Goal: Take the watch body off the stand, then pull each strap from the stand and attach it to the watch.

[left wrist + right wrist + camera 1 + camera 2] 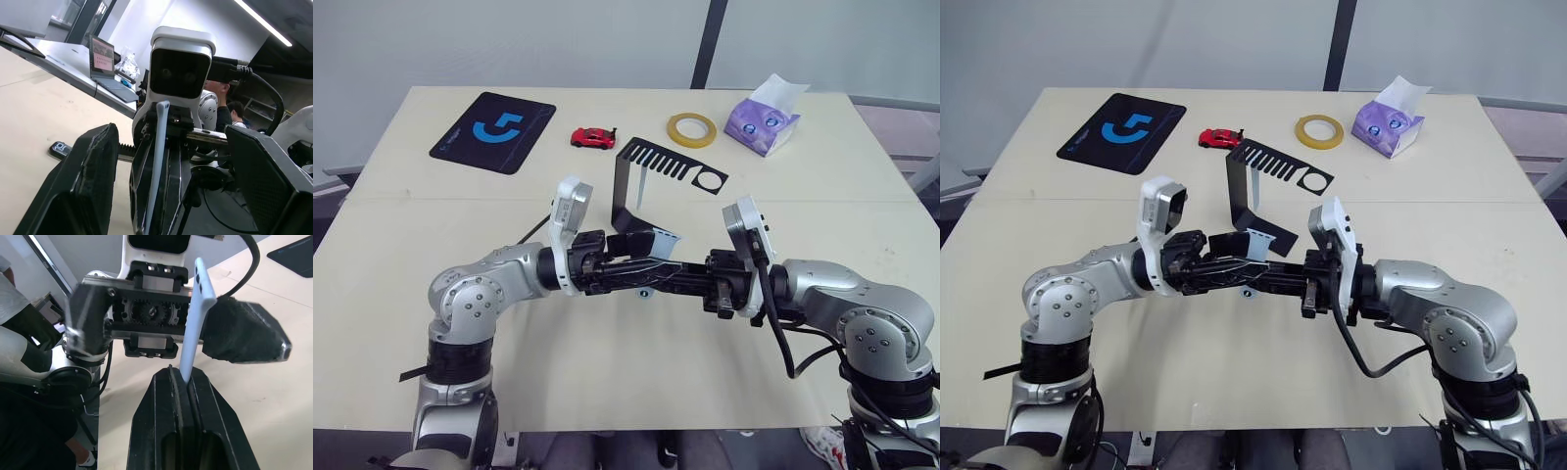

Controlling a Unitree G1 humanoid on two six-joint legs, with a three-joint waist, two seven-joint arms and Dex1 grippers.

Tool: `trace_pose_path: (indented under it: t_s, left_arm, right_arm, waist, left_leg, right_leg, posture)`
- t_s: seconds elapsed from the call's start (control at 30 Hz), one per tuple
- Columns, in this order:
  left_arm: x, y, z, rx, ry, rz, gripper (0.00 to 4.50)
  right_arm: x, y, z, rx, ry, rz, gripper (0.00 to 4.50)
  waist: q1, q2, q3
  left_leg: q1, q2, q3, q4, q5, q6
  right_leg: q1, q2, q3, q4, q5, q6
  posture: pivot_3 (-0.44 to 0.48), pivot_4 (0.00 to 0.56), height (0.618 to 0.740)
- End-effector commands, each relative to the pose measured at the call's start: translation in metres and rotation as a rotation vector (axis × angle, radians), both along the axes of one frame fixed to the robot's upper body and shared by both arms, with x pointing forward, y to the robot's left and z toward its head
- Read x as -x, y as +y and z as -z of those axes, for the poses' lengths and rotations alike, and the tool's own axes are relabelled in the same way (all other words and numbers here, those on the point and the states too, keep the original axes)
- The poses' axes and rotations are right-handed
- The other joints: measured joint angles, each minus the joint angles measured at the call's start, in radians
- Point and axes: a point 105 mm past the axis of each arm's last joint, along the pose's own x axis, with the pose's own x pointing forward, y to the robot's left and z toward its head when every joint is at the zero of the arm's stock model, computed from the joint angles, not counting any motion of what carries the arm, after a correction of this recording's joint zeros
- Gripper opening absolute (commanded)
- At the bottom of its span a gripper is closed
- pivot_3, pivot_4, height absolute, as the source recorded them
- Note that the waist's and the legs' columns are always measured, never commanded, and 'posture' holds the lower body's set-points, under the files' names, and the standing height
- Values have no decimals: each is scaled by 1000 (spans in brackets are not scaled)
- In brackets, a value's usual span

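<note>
Centrally, right gripper pinches strap between left gripper's spread jaws.

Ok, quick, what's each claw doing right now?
Left claw: open, fingers either side of the strap.
Right claw: shut on the strap.

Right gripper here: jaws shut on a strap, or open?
Shut on it. In the right wrist view the right gripper has its black fingers pressed together, with the pale blue-grey strap pinched between them and sticking up.

Office or lab — laptop on desk, seated person.
</note>
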Motion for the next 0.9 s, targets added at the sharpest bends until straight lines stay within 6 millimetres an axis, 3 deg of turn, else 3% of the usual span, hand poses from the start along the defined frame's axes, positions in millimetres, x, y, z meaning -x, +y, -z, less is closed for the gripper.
trace_pose_path:
  t_s: [0.03, 0.07, 0.9]
  left_arm:
    - [8, -3, -8, 23, -35, 36, 2964]
    - [9, -3, -7, 18, -35, 37, 2573]
    - [2, -3, -6, 74, 4, -1, 2573]
  right_arm:
    - [5, 1, -10, -16, -45, -22, 0]
    - [5, 1, -10, -17, -44, -22, 0]
    - [2, -1, -14, -28, -47, -14, 0]
  waist:
    - [0, 0, 0]
    - [0, 0, 0]
    - [0, 0, 0]
  left_leg:
    - [0, 0, 0, 0, 0, 0]
    - [0, 0, 0, 0, 0, 0]
    - [0, 0, 0, 0, 0, 0]
  right_leg:
    - [0, 0, 0, 0, 0, 0]
    - [0, 0, 0, 0, 0, 0]
    - [0, 0, 0, 0, 0, 0]
  posture:
    - [0, 150, 738]
    - [0, 150, 738]
    - [0, 150, 738]
